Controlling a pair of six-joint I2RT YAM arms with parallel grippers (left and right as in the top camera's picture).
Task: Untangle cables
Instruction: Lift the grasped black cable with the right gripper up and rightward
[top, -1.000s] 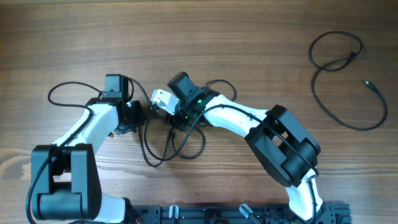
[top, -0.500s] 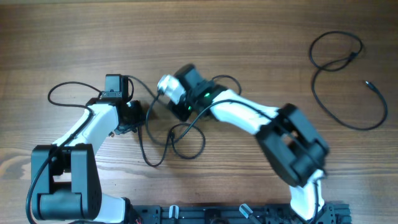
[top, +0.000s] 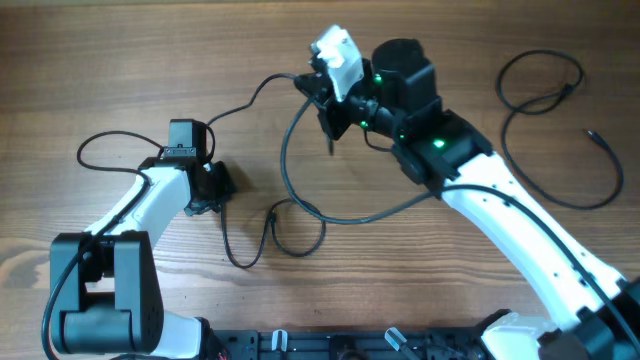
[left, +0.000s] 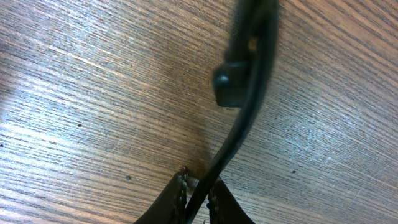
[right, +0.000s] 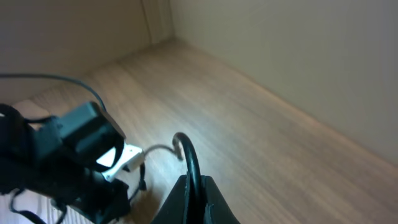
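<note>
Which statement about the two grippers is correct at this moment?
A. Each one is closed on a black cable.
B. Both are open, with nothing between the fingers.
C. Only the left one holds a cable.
A: each wrist view shows a black cable pinched between the fingertips, in the left gripper and in the right gripper.

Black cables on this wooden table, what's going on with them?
Two robot arms are untangling thin black flexible cables on the wooden table. The left gripper, jaws shut, pins one strand low at the tabletop; the right gripper, jaws shut on another strand, holds it raised farther back, with loose loops between them. Another thin black cable lies apart at the far right.
</note>
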